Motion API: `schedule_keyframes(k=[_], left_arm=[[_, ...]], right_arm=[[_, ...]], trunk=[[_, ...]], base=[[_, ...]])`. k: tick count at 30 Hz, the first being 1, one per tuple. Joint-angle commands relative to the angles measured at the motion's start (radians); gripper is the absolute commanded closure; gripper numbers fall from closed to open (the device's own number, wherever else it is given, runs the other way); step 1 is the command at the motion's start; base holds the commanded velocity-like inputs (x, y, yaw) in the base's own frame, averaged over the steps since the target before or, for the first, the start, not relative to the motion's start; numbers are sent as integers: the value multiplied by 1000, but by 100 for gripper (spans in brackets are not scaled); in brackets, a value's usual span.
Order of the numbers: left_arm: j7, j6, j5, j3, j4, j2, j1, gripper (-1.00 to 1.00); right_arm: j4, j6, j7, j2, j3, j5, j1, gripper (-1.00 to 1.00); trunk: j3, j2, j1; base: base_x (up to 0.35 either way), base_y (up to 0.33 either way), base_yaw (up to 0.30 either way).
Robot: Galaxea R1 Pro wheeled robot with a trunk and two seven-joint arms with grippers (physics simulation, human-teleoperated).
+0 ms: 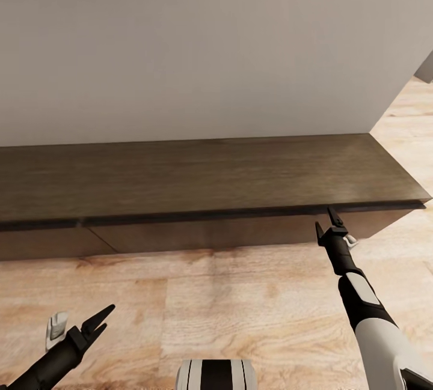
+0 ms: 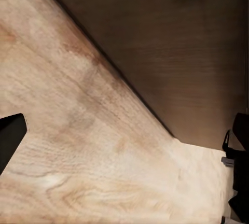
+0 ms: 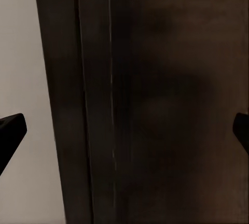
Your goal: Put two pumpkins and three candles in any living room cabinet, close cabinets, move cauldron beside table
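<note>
The cabinet (image 1: 210,173) is a long low dark-brown unit against the wall, and its flat drawer fronts look shut. My right gripper (image 1: 325,222) is open, with its tips right at the top edge of the right-hand drawer front. In the right wrist view the dark wood (image 3: 171,105) sits close between the spread fingertips (image 3: 10,130). My left gripper (image 1: 99,321) hangs open and empty low over the floor, well short of the cabinet front (image 2: 181,53). The pumpkins, candles, cauldron and table are out of view.
A plain white wall (image 1: 180,47) rises behind the cabinet and ends at a corner on the right. Light wooden floor (image 1: 210,300) lies between me and the unit and runs on past its right end (image 1: 415,198).
</note>
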Motion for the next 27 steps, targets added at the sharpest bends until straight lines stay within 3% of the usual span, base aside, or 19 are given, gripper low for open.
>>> schedule_keyframes(k=[1, 19, 27], left_arm=[[1, 8, 6, 2, -2, -1, 0, -100], [-2, 7, 2, 0, -5, -1, 0, -100], [-1, -44, -7, -5, 5, -4, 1, -100]], right_arm=[[1, 10, 1, -1, -2, -9, -1, -100], [-2, 15, 3, -4, 0, -6, -1, -100], [-2, 14, 3, -3, 0, -6, -1, -100]], trunk=[[-4, -1, 0], [-12, -1, 1], [-12, -1, 1]], base=[[0, 0, 0], [0, 0, 0], [107, 0, 0]])
